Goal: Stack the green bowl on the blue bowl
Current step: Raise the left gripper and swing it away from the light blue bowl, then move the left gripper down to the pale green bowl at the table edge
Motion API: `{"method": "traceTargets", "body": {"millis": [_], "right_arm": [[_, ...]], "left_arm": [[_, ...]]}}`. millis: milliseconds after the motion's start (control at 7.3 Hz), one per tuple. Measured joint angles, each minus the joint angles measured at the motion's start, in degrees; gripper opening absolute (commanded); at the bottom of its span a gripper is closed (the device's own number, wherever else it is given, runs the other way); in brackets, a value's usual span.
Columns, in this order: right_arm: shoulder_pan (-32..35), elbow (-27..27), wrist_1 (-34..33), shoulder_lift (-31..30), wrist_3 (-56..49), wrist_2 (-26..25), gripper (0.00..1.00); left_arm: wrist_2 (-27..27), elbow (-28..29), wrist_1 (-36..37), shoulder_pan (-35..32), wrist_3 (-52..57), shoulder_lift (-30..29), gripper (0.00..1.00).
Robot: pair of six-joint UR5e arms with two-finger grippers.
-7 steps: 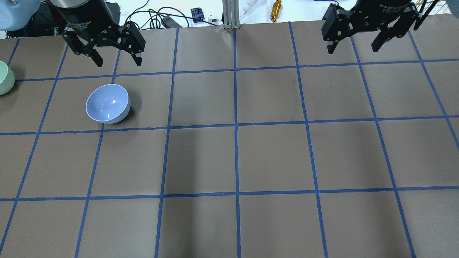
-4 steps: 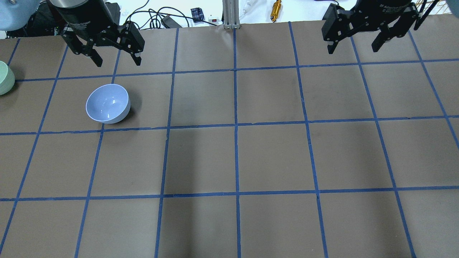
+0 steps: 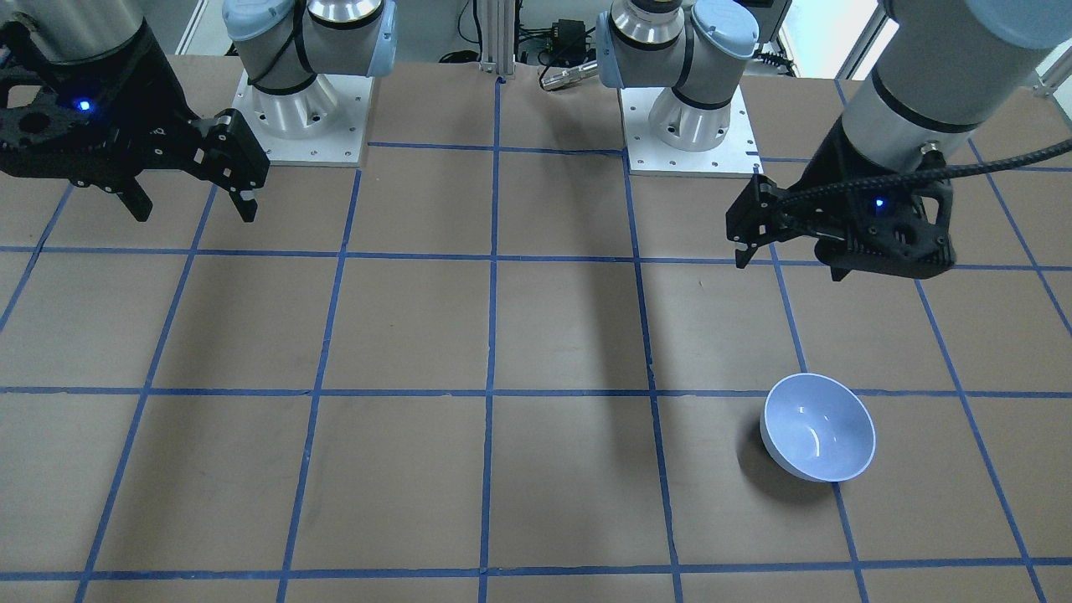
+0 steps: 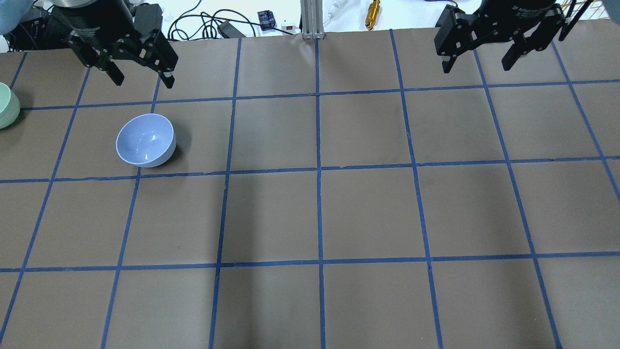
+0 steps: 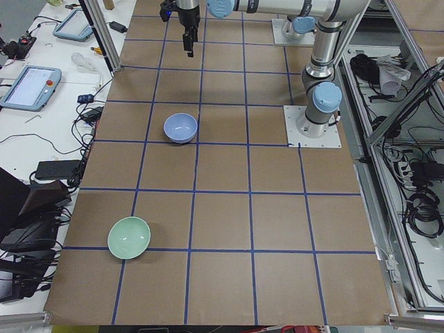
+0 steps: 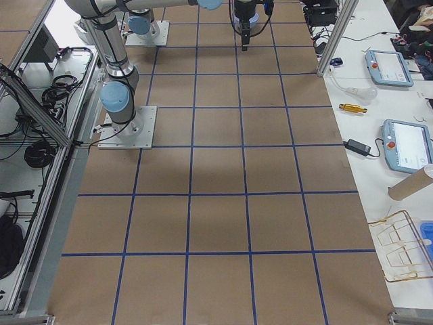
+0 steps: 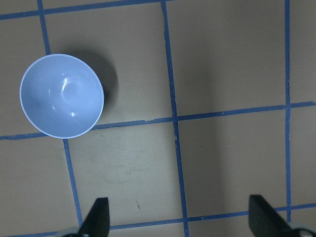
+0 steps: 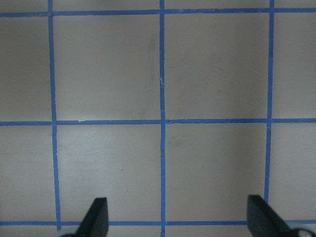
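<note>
The blue bowl (image 4: 145,140) stands upright on the brown gridded table, left of centre; it also shows in the front view (image 3: 818,438), the left side view (image 5: 180,127) and the left wrist view (image 7: 61,95). The green bowl (image 4: 7,112) sits at the table's left edge, cut off by the frame; it shows whole in the left side view (image 5: 129,238). My left gripper (image 4: 144,81) hangs open and empty, high above the table beyond the blue bowl (image 3: 787,264). My right gripper (image 4: 475,67) is open and empty at the far right (image 3: 195,213).
Cables, an aluminium post (image 4: 312,19) and a gold cylinder (image 4: 373,13) lie past the table's far edge. The two arm bases (image 3: 306,109) stand on the robot's side. Tablets (image 5: 31,87) lie on a side bench.
My left gripper has moved a little to the left and nearer the blue bowl, still open. The right gripper and both bowls have not moved.
</note>
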Motion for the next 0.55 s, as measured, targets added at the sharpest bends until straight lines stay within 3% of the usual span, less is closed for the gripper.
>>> {"method": "traceTargets", "body": {"millis": [548], "right_arm": [[0.0, 0.0, 0.0, 0.0, -0.1, -0.1, 1.0]], "left_arm": [[3.2, 3.3, -1.8, 18.4, 33.3, -4.2, 1.0]]}}
